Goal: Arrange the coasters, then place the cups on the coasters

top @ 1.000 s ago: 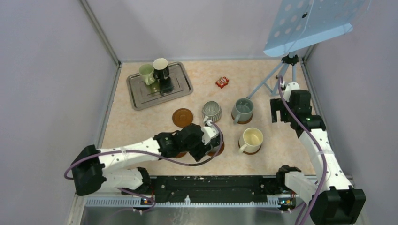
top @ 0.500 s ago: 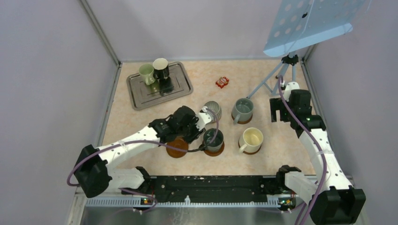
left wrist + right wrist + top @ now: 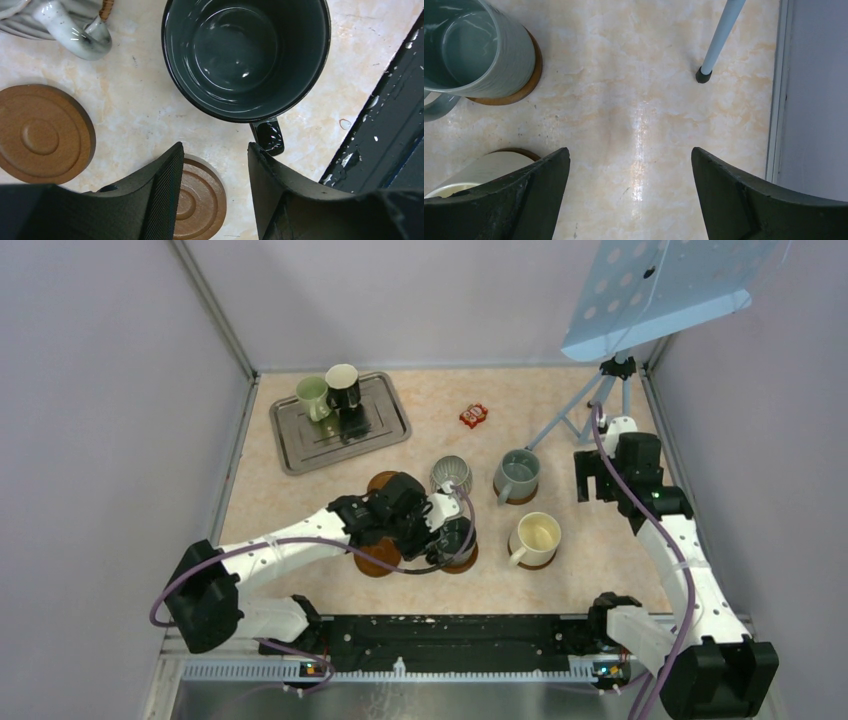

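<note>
The dark grey-green cup (image 3: 245,55) stands on a coaster (image 3: 464,561) near the front middle of the table, its handle (image 3: 267,137) pointing at my left gripper (image 3: 215,150). That gripper (image 3: 437,528) is open and holds nothing. It hovers just left of the cup, over a bare coaster (image 3: 200,200). A second bare coaster (image 3: 42,132) lies beyond it. The ribbed grey cup (image 3: 451,475) stands on the bare table; the grey-blue cup (image 3: 518,476) and the cream cup (image 3: 536,537) each sit on a coaster. My right gripper (image 3: 630,152) is open above bare table at the right.
A metal tray (image 3: 375,430) at the back left carries the pale green cup (image 3: 312,395) and the black cup (image 3: 343,385). A red packet (image 3: 473,416) lies behind the cups. A blue stand's legs (image 3: 585,405) rest at the back right.
My left gripper has drawn back off the dark cup, which now stands uncovered on its coaster, then edged toward it again. The right arm has not moved.
</note>
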Tool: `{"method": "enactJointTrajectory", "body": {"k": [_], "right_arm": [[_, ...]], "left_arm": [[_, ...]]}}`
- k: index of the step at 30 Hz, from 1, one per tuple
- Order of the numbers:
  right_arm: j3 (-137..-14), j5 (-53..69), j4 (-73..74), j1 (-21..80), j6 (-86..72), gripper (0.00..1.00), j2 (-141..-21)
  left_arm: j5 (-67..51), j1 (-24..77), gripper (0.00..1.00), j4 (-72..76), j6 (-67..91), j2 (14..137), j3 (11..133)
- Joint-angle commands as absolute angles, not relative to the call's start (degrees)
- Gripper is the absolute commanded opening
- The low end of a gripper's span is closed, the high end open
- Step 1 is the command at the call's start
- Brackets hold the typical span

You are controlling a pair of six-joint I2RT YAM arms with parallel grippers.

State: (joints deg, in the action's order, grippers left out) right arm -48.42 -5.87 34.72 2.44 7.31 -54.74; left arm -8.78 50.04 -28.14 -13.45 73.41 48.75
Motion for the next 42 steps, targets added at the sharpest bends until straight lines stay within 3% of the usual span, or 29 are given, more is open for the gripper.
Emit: {"method": "enactJointTrajectory", "body": {"k": [1, 6, 14, 24, 30, 42], "right_arm": [[-48.59, -5.69, 32.52, 2.11, 6.59, 0.9, -54.21], [-48.84, -5.54, 32.28, 2.11, 6.51, 0.9, -54.79], [-49.22, -5.29, 31.44, 2.11, 6.89, 0.9, -55.78], [-50.35, -5.18, 30.59, 2.11, 5.94, 0.9, -57.9], [-50.8, -5.29, 30.45, 2.11, 5.35, 0.89, -58.73], [-50.47, -5.83, 30.58, 2.14, 4.75, 0.89, -58.84]], "left_arm": [[-11.08, 50.36, 0.57, -27.25, -13.94, 73.56, 48.24], [-6.69, 49.58, 0.58, -27.68, -12.33, 73.29, 48.65], [-7.69, 40.19, 0.54, -26.9, -15.06, 67.69, 52.1], [-3.46, 40.04, 0.7, -27.77, -9.22, 85.62, 67.83], [-5.66, 40.03, 0.8, -25.81, -9.91, 90.42, 71.1], [-4.17, 39.95, 0.71, -24.0, -10.0, 96.66, 71.77]]}}
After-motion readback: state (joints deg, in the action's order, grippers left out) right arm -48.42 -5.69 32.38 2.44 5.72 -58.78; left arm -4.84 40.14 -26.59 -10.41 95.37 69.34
